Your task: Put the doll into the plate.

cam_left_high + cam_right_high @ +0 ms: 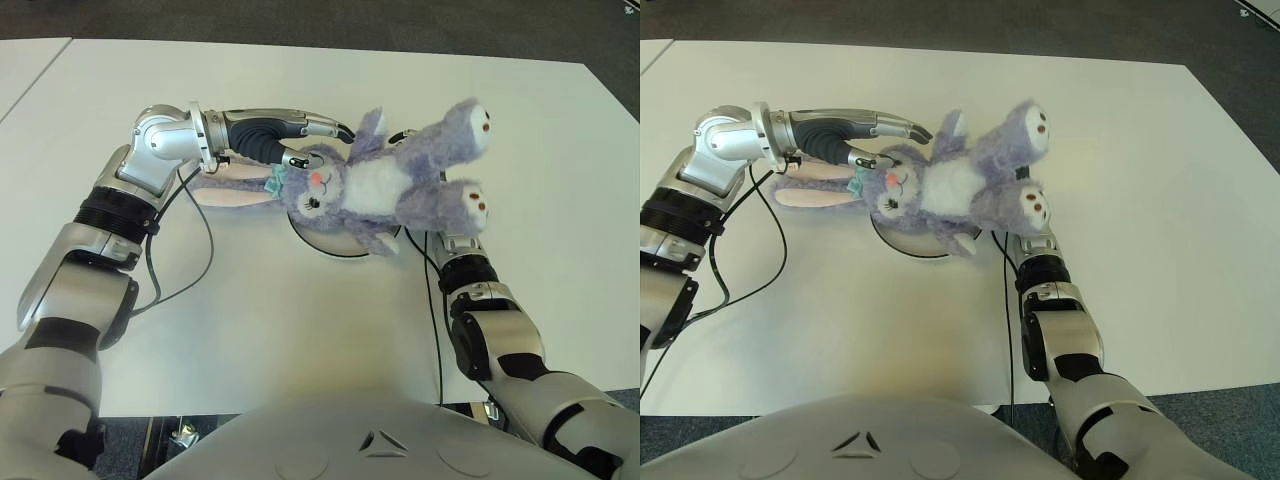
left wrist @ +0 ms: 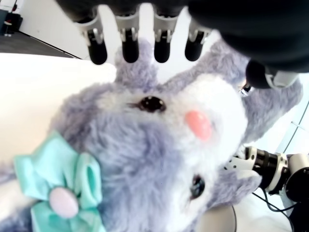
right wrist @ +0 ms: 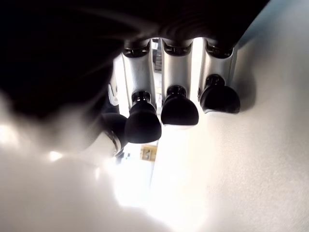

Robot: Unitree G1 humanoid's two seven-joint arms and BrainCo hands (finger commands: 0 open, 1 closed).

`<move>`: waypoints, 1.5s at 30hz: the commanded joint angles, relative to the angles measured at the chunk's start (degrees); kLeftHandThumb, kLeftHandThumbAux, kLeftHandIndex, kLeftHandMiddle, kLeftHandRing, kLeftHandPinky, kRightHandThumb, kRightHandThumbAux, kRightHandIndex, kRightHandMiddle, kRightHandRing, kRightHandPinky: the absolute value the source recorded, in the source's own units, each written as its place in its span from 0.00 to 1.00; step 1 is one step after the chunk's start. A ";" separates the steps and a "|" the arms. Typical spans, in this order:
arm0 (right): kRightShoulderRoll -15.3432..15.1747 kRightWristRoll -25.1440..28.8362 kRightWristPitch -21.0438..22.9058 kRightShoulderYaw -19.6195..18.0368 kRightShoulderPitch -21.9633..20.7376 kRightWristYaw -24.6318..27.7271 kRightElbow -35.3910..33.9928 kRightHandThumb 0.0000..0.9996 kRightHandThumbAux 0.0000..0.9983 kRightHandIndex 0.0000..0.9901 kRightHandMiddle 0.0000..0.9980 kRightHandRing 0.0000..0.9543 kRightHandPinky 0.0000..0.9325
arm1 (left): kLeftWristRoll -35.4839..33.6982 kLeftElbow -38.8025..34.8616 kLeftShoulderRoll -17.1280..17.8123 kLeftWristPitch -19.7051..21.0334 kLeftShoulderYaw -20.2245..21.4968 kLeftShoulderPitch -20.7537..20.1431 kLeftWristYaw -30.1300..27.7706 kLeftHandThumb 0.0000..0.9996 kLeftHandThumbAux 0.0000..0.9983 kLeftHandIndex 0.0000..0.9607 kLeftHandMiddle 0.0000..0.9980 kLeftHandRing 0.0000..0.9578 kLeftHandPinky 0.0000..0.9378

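Left hand (image 1: 300, 140) reached in from the table's left side with its fingers (image 2: 129, 46) stretched out straight over the doll's head, spread and gripping nothing, at least on the side the wrist view showed. The doll (image 1: 385, 180), a purple plush rabbit with a teal bow, lay on its back on the plate (image 1: 335, 245), head toward the left and feet raised toward the far right, its long ears trailing down near the table (image 1: 300, 330). Right hand (image 1: 1025, 235) showed under the doll's feet near the plate's right rim, mostly hidden by the plush; its wrist view showed three fingertips (image 3: 179, 110) bent against something pale, though what it held could not be confirmed. The likely trouble was the doll's length: it could flop with ears or legs over the rim, or slide off the plate altogether.
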 commanded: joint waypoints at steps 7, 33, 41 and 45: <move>0.62 -1.73 3.37 1.40 2.90 -1.07 3.51 0.71 0.72 0.44 0.86 0.89 0.92 | -1.55 -2.31 -0.97 2.33 2.30 2.20 -2.50 0.51 0.12 0.00 0.00 0.00 0.00; 0.55 -2.02 2.37 2.03 2.22 -1.81 5.02 0.71 0.72 0.44 0.84 0.86 0.89 | -11.40 0.55 -4.00 8.04 14.49 3.76 -0.18 0.48 0.18 0.00 0.00 0.00 0.00; 0.68 -1.64 2.17 1.69 1.81 -1.73 5.57 0.71 0.72 0.44 0.85 0.87 0.91 | -11.00 2.63 -6.74 16.12 20.59 3.81 10.92 0.59 0.32 0.00 0.00 0.00 0.00; 0.72 -1.30 2.12 1.39 1.60 -1.43 5.60 0.71 0.72 0.44 0.85 0.88 0.91 | -11.64 2.92 -8.54 16.70 23.42 3.98 14.98 0.54 0.35 0.00 0.00 0.00 0.02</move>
